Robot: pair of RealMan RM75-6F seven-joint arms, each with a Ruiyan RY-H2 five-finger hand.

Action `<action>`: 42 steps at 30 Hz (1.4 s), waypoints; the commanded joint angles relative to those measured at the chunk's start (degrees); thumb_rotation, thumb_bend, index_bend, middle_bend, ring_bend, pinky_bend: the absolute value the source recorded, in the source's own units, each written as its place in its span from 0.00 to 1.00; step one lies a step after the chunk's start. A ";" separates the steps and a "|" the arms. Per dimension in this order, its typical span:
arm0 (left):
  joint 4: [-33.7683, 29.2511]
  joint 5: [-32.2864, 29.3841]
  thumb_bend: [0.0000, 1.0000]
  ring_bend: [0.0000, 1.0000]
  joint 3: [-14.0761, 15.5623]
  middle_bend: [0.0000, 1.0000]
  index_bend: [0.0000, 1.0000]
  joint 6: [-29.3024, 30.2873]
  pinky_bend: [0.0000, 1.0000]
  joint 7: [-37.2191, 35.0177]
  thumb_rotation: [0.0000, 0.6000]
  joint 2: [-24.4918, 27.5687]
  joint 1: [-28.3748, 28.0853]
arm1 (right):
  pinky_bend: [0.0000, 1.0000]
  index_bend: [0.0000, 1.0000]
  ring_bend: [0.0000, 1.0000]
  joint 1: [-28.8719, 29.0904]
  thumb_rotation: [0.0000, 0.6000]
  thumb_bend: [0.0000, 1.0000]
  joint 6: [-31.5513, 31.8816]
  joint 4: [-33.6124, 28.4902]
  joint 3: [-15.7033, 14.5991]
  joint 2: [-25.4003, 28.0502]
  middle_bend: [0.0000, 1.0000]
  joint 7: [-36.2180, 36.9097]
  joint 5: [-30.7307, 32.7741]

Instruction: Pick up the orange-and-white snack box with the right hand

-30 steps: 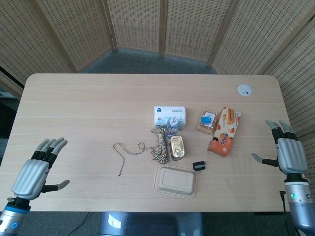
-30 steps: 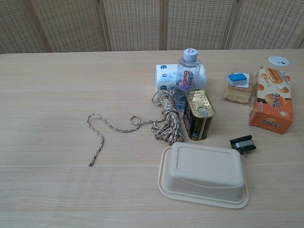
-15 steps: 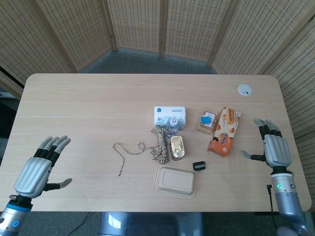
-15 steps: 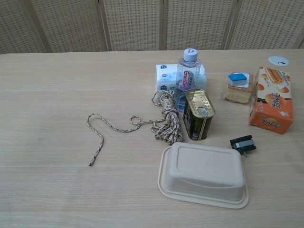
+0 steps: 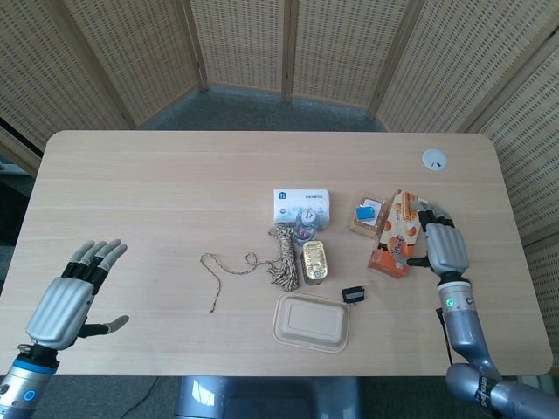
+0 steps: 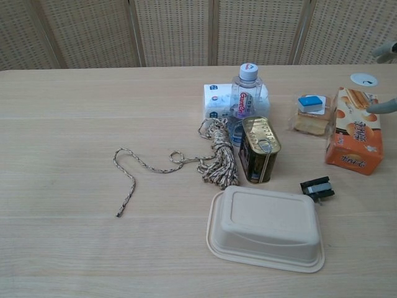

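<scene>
The orange-and-white snack box (image 5: 397,234) lies flat on the table's right side, also seen in the chest view (image 6: 355,138). My right hand (image 5: 444,247) hovers just right of the box, fingers spread and holding nothing. Its thumb reaches toward the box's right edge, but I cannot tell whether it touches. In the chest view only its fingertips (image 6: 379,106) show at the right border, over the box's far right corner. My left hand (image 5: 68,295) is raised at the near left, fingers apart and empty.
Left of the box lie a wrapped snack with a blue top (image 5: 369,215), a gold tin can (image 5: 314,261), a water bottle (image 6: 246,93), a tissue pack (image 5: 300,203), coiled rope (image 5: 281,253), a beige lidded container (image 5: 311,321) and a black clip (image 5: 353,294). A white disc (image 5: 434,158) sits far right.
My right hand has moved left from the table's right edge to beside the snack box, and its fingertips have entered the chest view. The left hand has barely shifted.
</scene>
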 commanded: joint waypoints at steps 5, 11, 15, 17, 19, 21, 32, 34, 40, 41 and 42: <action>-0.42 -0.29 0.15 0.00 0.04 0.00 0.00 0.08 0.00 0.57 1.00 0.17 0.03 | 0.00 0.00 0.00 2.02 0.86 0.05 -1.77 4.01 0.39 -3.70 0.00 -1.27 2.82; -0.61 -0.38 0.15 0.00 0.01 0.00 0.00 0.02 0.00 0.45 1.00 0.39 -0.08 | 0.00 0.00 0.00 3.48 0.79 0.05 -2.26 7.65 0.10 -6.97 0.00 -5.10 5.91; -0.57 -0.39 0.15 0.00 0.15 0.00 0.00 -0.17 0.00 0.24 1.00 0.44 -0.13 | 0.00 0.00 0.00 4.33 0.76 0.05 -2.00 9.83 0.53 -9.75 0.00 -7.09 8.28; -0.60 -0.34 0.15 0.00 0.17 0.00 0.00 -0.09 0.00 0.10 1.00 0.59 -0.10 | 0.00 0.00 0.00 4.90 0.75 0.05 -1.57 11.47 0.55 -11.30 0.00 -8.62 9.03; -0.64 -0.21 0.15 0.00 0.18 0.00 0.00 0.10 0.00 -0.08 1.00 0.74 -0.03 | 0.00 0.00 0.00 5.41 0.75 0.05 -1.03 12.93 0.62 -12.70 0.00 -10.03 9.59; -0.65 -0.05 0.15 0.00 0.25 0.00 0.00 0.34 0.00 -0.30 1.00 0.96 0.11 | 0.00 0.00 0.00 5.97 0.74 0.05 -0.75 14.56 0.90 -14.35 0.00 -11.44 10.66; -0.51 0.78 0.15 0.00 0.60 0.00 0.00 1.03 0.00 -1.37 1.00 1.65 0.58 | 0.00 0.00 0.00 6.91 0.64 0.05 -0.27 24.47 0.97 -19.83 0.00 -14.58 12.18; -0.48 0.79 0.15 0.00 0.62 0.00 0.00 0.93 0.00 -1.49 1.00 1.63 0.54 | 0.00 0.00 0.00 6.66 0.63 0.05 -0.56 26.00 0.98 -20.34 0.00 -15.00 12.74; -0.17 0.77 0.15 0.00 0.63 0.00 0.00 0.86 0.00 -1.97 1.00 1.61 0.52 | 0.00 0.00 0.00 5.38 0.63 0.05 -1.57 30.37 1.04 -21.46 0.00 -14.16 13.22; -0.14 0.75 0.15 0.00 0.61 0.00 0.00 0.86 0.00 -2.03 1.00 1.63 0.51 | 0.00 0.00 0.00 5.24 0.63 0.05 -1.70 30.83 1.09 -21.55 0.00 -13.98 13.19; -0.11 0.75 0.15 0.00 0.60 0.00 0.00 0.84 0.00 -2.11 1.00 1.64 0.49 | 0.00 0.00 0.00 5.05 0.63 0.05 -1.80 31.27 1.19 -21.58 0.00 -13.88 13.27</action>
